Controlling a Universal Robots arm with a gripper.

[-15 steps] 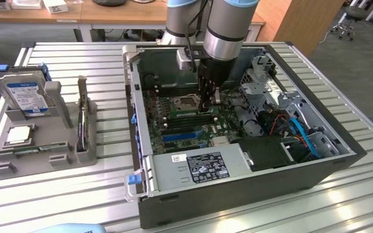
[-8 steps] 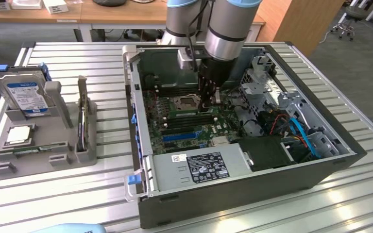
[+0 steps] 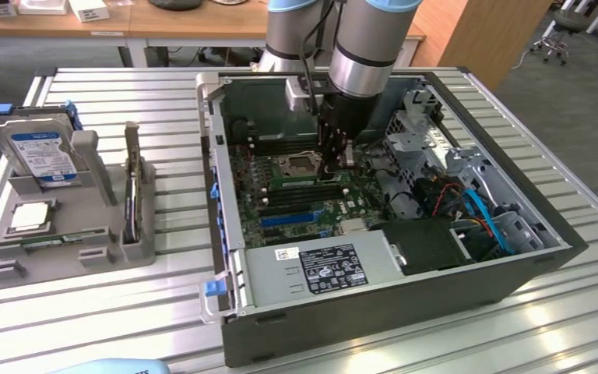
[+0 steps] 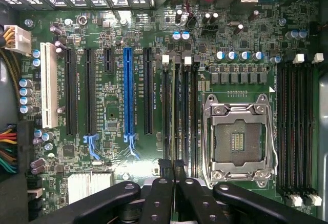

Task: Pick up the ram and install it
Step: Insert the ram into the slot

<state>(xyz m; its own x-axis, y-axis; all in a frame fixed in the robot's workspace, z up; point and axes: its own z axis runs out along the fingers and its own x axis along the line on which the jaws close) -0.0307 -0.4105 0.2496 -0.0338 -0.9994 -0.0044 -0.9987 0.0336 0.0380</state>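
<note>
My gripper (image 3: 338, 162) is down inside the open computer case (image 3: 507, 276), over the black memory slots (image 4: 187, 116) beside the empty processor socket (image 4: 237, 138). In the wrist view its black fingers (image 4: 165, 183) are pressed together. A thin dark edge, which I take for the ram (image 4: 177, 116) seen from above, runs out from between them along one slot. I cannot tell whether it is seated in the slot or just above it. The green motherboard (image 4: 110, 106) lies below.
A grey holder (image 3: 71, 257) on the exterior view's left carries a hard drive (image 3: 41, 152) with a blue-and-white label, a square silver chip (image 3: 31, 216) and a green board strip (image 3: 58, 240). The case holds a power supply (image 3: 325, 265) and blue cables (image 3: 486, 218). The table is slatted metal (image 3: 102, 327).
</note>
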